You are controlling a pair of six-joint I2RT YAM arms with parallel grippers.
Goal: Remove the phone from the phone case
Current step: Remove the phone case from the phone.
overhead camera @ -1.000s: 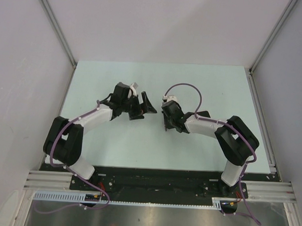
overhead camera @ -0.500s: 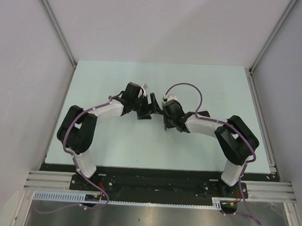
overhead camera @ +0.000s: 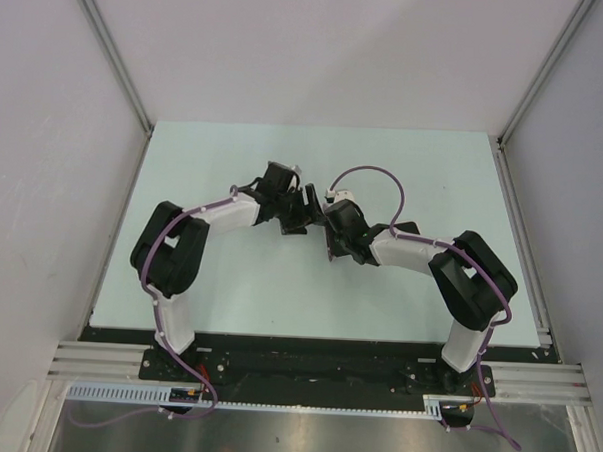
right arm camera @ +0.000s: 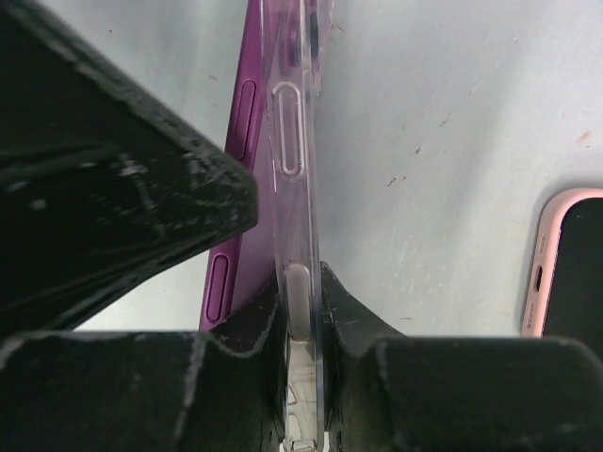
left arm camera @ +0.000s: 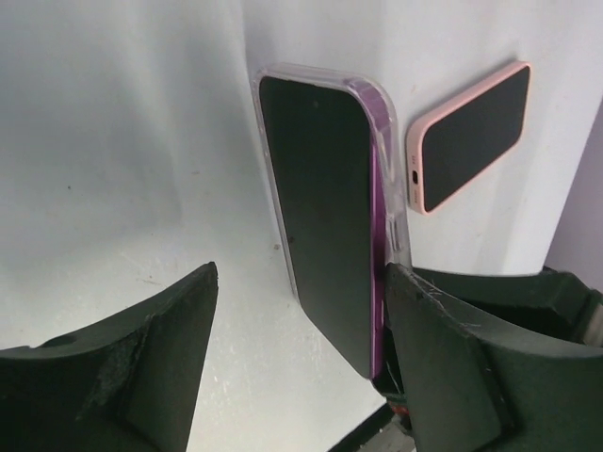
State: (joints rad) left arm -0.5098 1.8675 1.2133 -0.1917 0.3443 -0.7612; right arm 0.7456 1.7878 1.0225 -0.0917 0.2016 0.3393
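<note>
Since 1 second ago the left arm has swung in toward the center of the overhead view, and the left gripper now meets the right gripper. At the center of the left wrist view the phone stands on edge with its dark screen showing. Its purple side appears to sit slightly proud of the clear phone case, so I judge the removal begun but not finished: the 2 must still be pulled fully apart. The right gripper's jaws are clenched on the case's edge. The left gripper's jaws are spread wide around the phone, 1 finger clearly apart from it; whether the other touches I cannot tell. A pink-cased phone lies apart on the table, upper right.
</note>
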